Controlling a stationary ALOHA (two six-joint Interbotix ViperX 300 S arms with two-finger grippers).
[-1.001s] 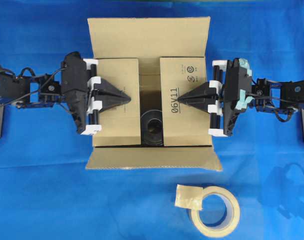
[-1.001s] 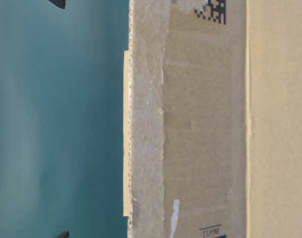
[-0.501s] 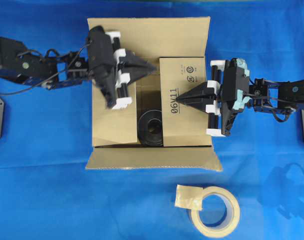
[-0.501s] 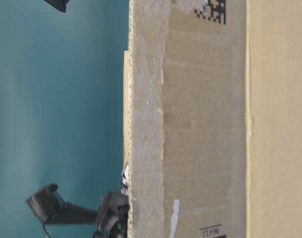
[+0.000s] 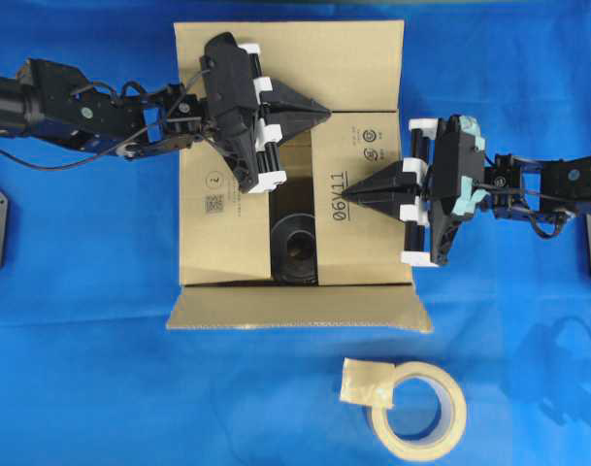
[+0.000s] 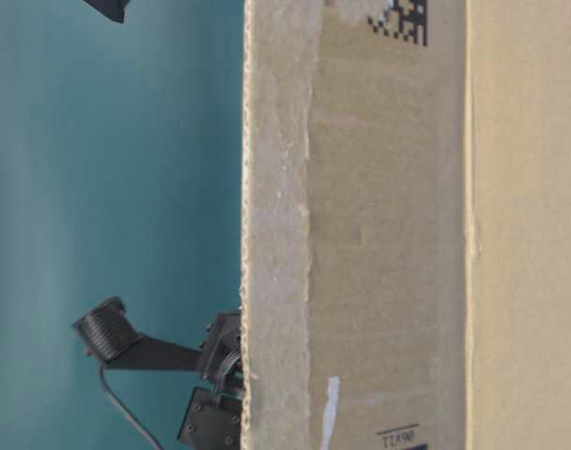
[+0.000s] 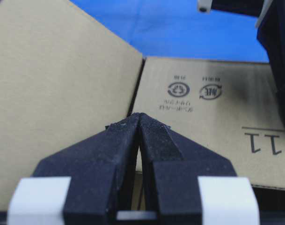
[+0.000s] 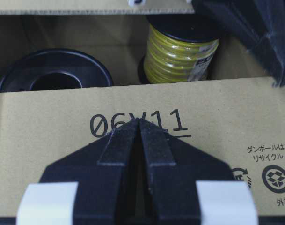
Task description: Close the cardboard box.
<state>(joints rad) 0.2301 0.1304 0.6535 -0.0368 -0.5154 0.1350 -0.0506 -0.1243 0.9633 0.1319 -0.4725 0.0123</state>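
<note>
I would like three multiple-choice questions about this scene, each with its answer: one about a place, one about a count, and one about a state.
1. Where does the tape roll lie?
A. inside the cardboard box
B. on the blue cloth, outside the box
C. on the right flap

2. How many spools show inside the cardboard box in the right wrist view?
A. one
B. two
C. four

3. How is the right pincer?
A. shut, tip over the flap printed 06V11
B. wide open
C. gripping the tape roll

Answers:
1 B: the roll lies on the cloth beyond the box's near flap.
2 B: a black spool and a yellow-wound spool show.
3 A: its fingers meet at the print.
</note>
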